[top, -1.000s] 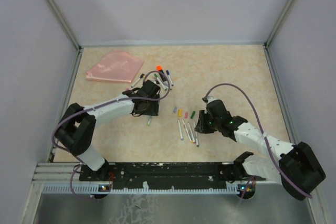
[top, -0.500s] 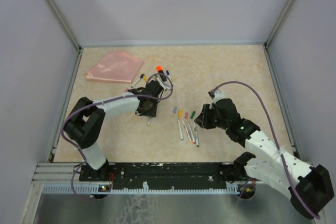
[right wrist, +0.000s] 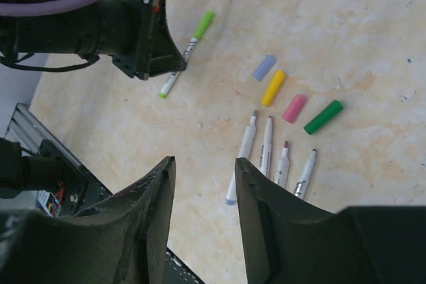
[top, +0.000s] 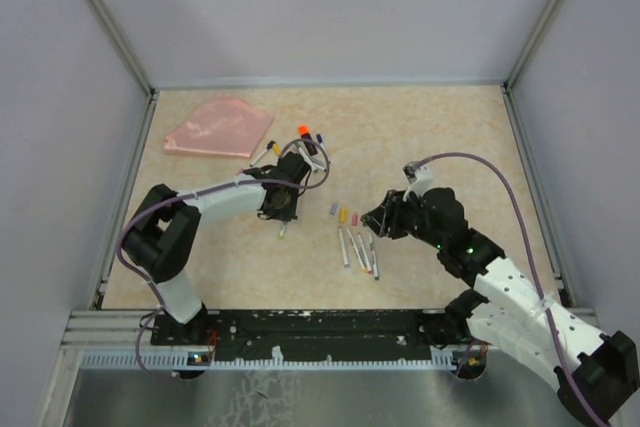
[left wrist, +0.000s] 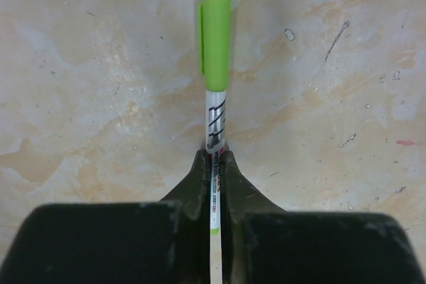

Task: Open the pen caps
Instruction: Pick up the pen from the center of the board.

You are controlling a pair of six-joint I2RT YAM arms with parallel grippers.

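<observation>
My left gripper (left wrist: 213, 159) is shut on the white barrel of a pen (left wrist: 215, 121) lying on the table. That pen's light green cap (left wrist: 216, 41) is still on and sticks out ahead of the fingers. The top view has this gripper (top: 281, 205) left of centre. My right gripper (right wrist: 205, 164) hovers open and empty above the table. Beyond it lie loose pen caps: lavender (right wrist: 263, 67), yellow (right wrist: 273, 88), pink (right wrist: 293, 108) and dark green (right wrist: 323, 117). Just below them are several uncapped pens (right wrist: 266, 145) in a row.
A pink flat pouch (top: 220, 127) lies at the back left. A small heap of capped pens (top: 310, 147), one with an orange cap (top: 303, 130), sits just behind the left gripper. Enclosure walls ring the table, and a black rail (top: 300, 325) runs along the near edge.
The left gripper has closed on the green-capped pen. The right gripper has opened wider and its arm has lifted, swinging the gripper toward the row of caps.
</observation>
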